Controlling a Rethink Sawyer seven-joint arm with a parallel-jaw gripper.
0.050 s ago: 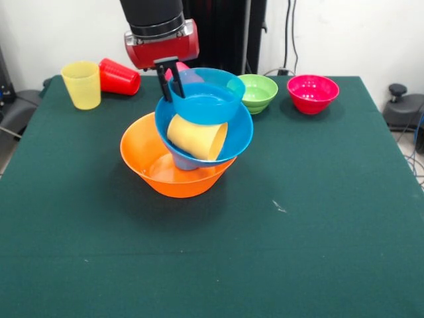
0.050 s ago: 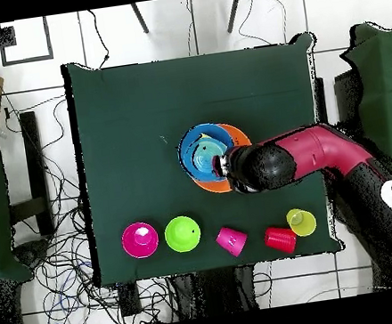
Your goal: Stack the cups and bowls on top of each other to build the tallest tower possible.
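Front view: pincer (image 1: pixel 171 82) hanging at the left rim of the small blue bowl (image 1: pixel 207 95), its two dark fingers (image 1: pixel 162 83) narrow, apparently straddling that rim, though a true clamp cannot be made out. Right under the pincer, the tower (image 1: pixel 192 142): large orange bowl (image 1: pixel 156 165) on the counter (image 1: pixel 318 212) at the bottom, large blue bowl (image 1: pixel 238 136) tilted on that, yellow cup (image 1: pixel 197 138) lying on its side within, small blue bowl on top. Beside the pincer, well apart: yellow cup (image 1: pixel 82 84) and red cup (image 1: pixel 119 77) to one side, green bowl (image 1: pixel 258 92) and magenta bowl (image 1: pixel 313 93) to the other; pink cup (image 1: pixel 180 67) just behind. Overhead view: pincer hidden under the arm (image 2: pixel 307 155), bowls showing beyond its tip. Likely step: seating or letting go the top bowl. Next: open gently, lift straight up without nudging the leaning stack, then fetch a loose cup
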